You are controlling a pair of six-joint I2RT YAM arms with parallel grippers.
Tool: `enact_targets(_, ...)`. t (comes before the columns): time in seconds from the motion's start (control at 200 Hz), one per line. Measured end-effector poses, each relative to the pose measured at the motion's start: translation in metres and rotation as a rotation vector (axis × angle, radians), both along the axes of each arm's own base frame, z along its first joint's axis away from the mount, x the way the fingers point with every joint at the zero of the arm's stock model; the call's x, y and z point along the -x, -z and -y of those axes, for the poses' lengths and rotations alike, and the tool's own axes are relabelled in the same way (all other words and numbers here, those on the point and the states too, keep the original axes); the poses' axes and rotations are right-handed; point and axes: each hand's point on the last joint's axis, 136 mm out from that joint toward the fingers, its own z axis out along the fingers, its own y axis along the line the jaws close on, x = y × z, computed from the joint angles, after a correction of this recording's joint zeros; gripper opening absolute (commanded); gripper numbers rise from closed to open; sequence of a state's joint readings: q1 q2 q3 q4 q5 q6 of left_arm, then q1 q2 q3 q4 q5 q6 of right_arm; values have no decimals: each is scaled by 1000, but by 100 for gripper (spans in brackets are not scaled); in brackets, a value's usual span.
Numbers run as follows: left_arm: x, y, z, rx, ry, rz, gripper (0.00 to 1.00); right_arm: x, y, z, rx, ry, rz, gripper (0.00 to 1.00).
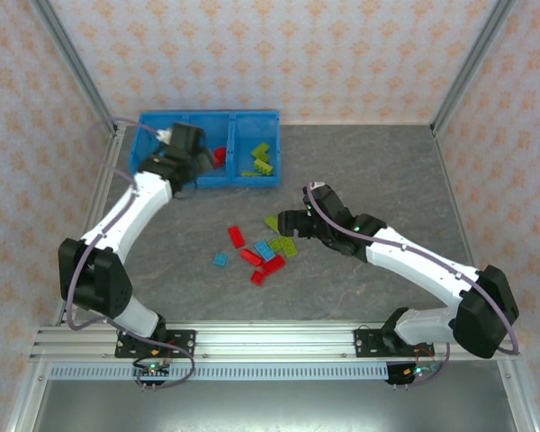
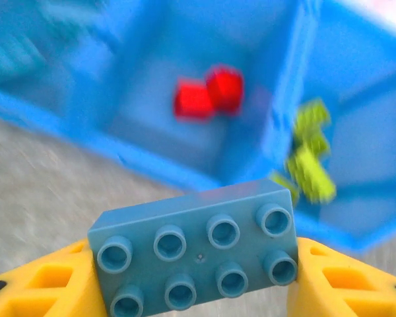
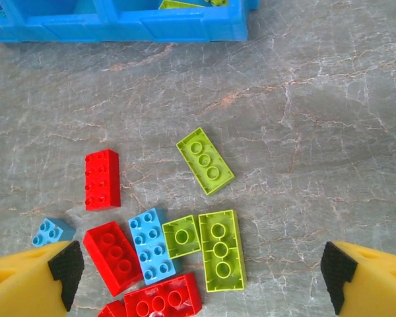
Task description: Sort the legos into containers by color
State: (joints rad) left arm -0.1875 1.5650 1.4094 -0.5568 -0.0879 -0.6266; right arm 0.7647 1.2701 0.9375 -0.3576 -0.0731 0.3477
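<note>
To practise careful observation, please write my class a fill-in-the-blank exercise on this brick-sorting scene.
The left tool grips a light blue plastic brick with ___ studs.
The red plastic bricks lie in the ___ compartment of the bright blue plastic tray.
The right tool, holding nothing, is ___.
Missing words: eight, middle, open.

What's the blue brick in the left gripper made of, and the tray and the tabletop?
Blue brick: hard moulded plastic by its look; crisp round studs, soft sheen. Tray: likely plastic too; thin moulded walls, even glossy blue. Tabletop: grey with pale veins like stone, matte; possibly a printed mat.
</note>
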Motion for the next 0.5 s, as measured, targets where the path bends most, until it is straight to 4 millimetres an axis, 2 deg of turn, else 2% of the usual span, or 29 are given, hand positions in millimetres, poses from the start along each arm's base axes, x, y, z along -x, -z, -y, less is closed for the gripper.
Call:
enact_targets(0.07, -21, -14, -44, -10, -99, 23, 47, 1, 1, 0, -3, 0, -6, 95)
enact_targets(0.135, -41, -16, -78, -18, -170, 18, 47, 1, 2, 0, -5, 1, -9, 95)
enact_targets(0.195, -63, -10, -104, -23, -217, 7, 47, 1, 1, 0, -5, 2, -9, 95)
enact_targets(0.24, -77, 2, -120, -23, -243, -17, 49, 2, 1, 0, -5, 2, -8, 95)
enact_targets(0.36, -105, 39, -139, -4, -265, -92, 65, 4, -2, 3, -6, 4, -5, 95)
enact_targets(0.42, -111, 55, -142, -1, -260, -135, 76, 5, -6, 5, -10, 5, 0, 95)
enact_targets(0.5, -112, 67, -141, 8, -248, -174, 82, 7, -8, 6, -16, 6, 8, 95)
